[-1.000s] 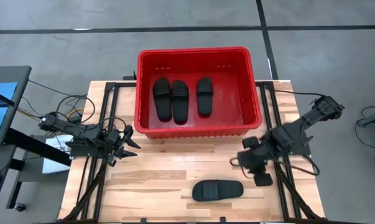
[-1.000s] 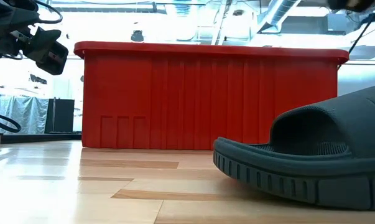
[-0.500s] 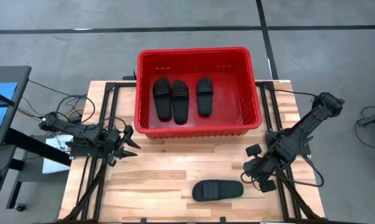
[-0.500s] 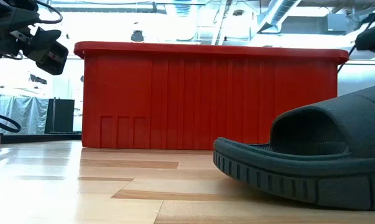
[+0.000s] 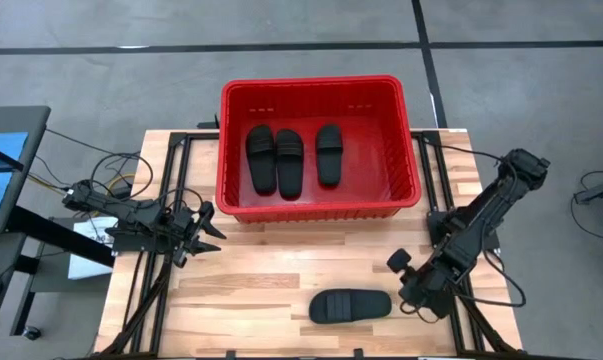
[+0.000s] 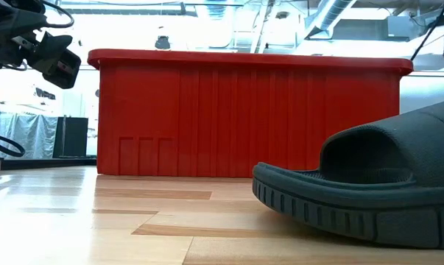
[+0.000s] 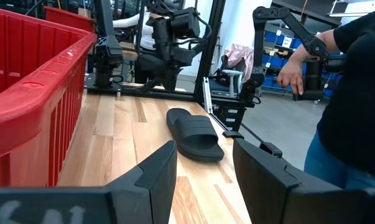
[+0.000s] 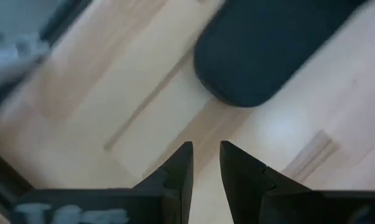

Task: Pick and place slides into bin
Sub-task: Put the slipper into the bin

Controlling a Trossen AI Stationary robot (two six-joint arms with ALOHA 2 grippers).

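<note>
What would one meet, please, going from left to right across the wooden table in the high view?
Left gripper → three slides side by side in the red bin → the fourth slide lying on the table → right gripper just beside it.

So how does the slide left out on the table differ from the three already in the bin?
The lone slide lies on the bare wooden table, near its front edge, with the right hand just beside its end. The three slides rest inside the red bin. The lone one lies crosswise, while the three lie side by side, pointing front to back. All four look like matching black sandals, soles down.
</note>
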